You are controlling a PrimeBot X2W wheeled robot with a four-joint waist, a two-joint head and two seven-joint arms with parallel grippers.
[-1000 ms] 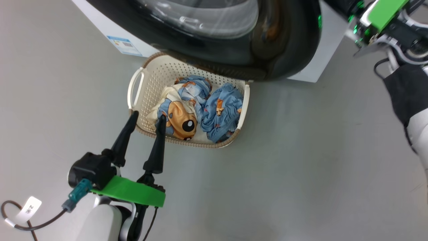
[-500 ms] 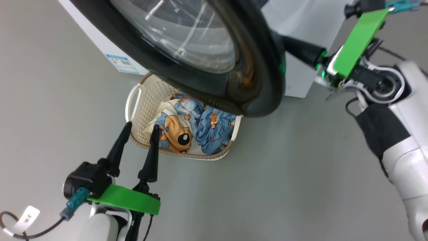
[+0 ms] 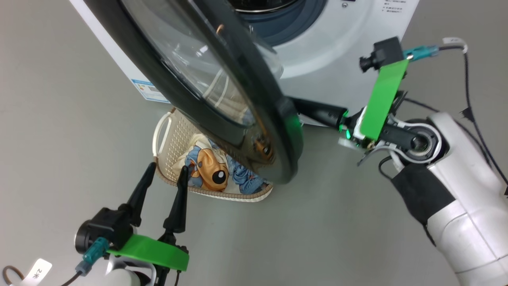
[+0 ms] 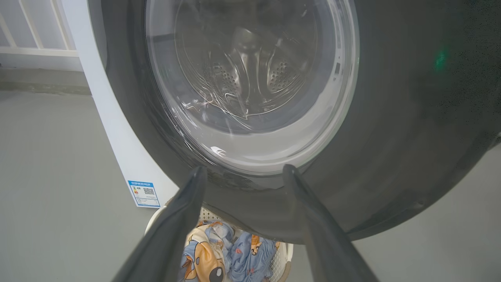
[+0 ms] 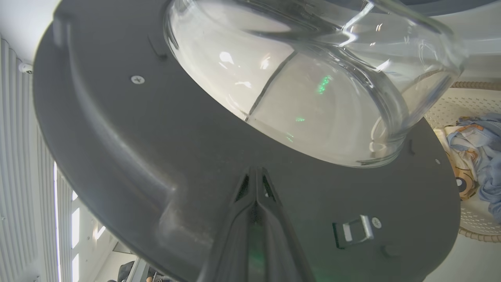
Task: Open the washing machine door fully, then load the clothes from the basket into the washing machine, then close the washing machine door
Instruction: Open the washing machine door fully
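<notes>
Door partway open, nothing loaded yet.
The washing machine door [image 3: 198,79] swung out across the upper-left and centre of the head view, hanging over the basket [image 3: 163,127] on the floor. All the clothes [image 3: 206,165] lay in the basket. The right pincer [image 5: 256,174] was pressed together, holding nothing, tips at the door's inner black face below the glass bowl. The left pincer [image 3: 168,167] was spread and empty near the basket's near rim. The washing machine [image 3: 337,47] sat upper right. Judged: opening unfinished; loading and closing left.

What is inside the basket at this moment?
The clothes, blue and cream with an orange dog print, lie in the basket. The washing machine door overhangs its far side, covering whatever lies there.
</notes>
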